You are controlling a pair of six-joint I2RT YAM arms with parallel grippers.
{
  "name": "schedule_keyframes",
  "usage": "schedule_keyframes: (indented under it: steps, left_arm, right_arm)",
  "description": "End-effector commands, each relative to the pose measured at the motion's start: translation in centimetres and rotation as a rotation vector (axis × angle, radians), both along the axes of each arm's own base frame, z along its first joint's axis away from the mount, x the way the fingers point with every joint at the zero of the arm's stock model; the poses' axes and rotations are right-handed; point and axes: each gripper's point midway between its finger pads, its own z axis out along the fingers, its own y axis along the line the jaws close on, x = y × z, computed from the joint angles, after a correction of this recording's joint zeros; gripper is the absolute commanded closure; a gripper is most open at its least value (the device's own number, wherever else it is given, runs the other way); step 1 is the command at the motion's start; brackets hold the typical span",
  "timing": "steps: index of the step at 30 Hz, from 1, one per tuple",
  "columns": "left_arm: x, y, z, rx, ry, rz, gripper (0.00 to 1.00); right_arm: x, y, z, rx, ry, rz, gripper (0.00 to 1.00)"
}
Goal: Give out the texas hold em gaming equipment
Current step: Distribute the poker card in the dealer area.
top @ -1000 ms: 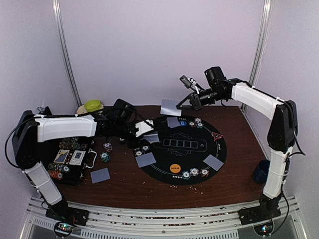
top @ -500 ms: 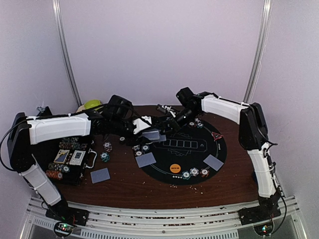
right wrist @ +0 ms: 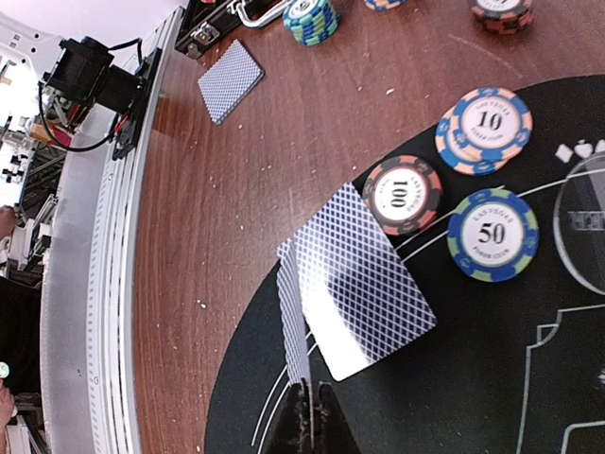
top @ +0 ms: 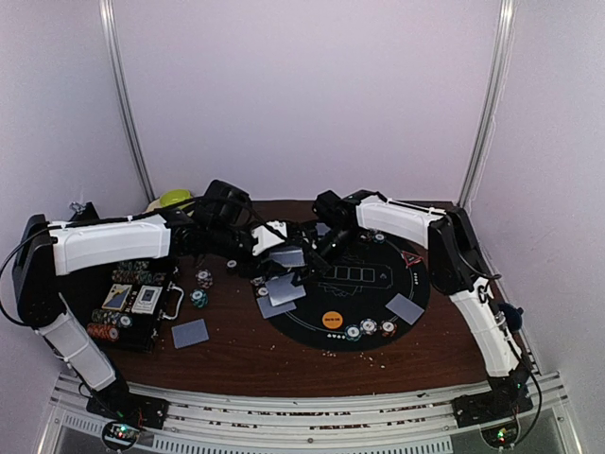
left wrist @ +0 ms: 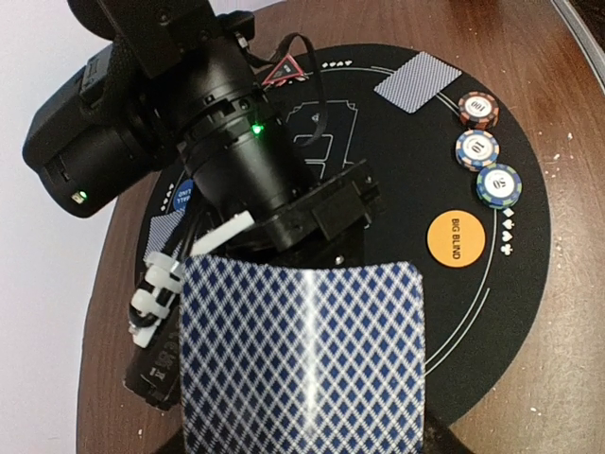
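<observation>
I am seeing the left gripper (top: 282,251) clenching the deck (left wrist: 302,364), back showing, over the far left part of the black mat (right wrist: 454,378). The right gripper (right wrist: 307,423) is pinching one card (right wrist: 292,322) on edge between closed fingers, holding it just above another card (right wrist: 364,293) that is lying across the mat's rim beside three chips (right wrist: 402,194).

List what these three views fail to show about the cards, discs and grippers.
Card ranks: right wrist view, the cards show only patterned backs.
Left gripper fingers: left wrist view, behind its held card.
Blue disc lettering: left wrist view, partly covered by the right arm.
Chip case contents: top view, too small.
</observation>
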Motion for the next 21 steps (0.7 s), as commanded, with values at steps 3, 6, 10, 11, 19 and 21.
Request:
schedule_keyframes:
  steps: [3, 6, 10, 11, 19, 21]
  left_arm:
    - [-0.4, -0.3, 1.2, -0.035, -0.024, -0.027, 0.96]
    - [-0.4, -0.3, 1.2, -0.035, -0.023, -0.029, 0.96]
    - [-0.4, -0.4, 1.1, -0.034, -0.021, -0.03, 0.96]
    - [-0.4, -0.4, 1.1, -0.033, -0.02, -0.031, 0.96]
    - [-0.4, -0.4, 0.9, -0.032, -0.018, -0.032, 0.96]
    - [-0.4, -0.4, 0.8, -0.03, -0.016, -0.032, 0.96]
  right_arm:
    - [-1.2, 1.0, -0.9, 0.02, 0.04, 0.048, 1.0]
    - [-1.0, 1.3, -1.3, 0.027, 0.052, 0.04, 1.0]
    - [-1.2, 1.6, -1.5, 0.034, 0.069, 0.041, 1.0]
    - [-1.2, 1.7, -1.6, 0.035, 0.072, 0.041, 1.0]
    - [-1.1, 2.2, -2.5, 0.033, 0.092, 0.025, 1.0]
    - [-1.2, 2.3, -2.7, 0.036, 0.1, 0.026, 1.0]
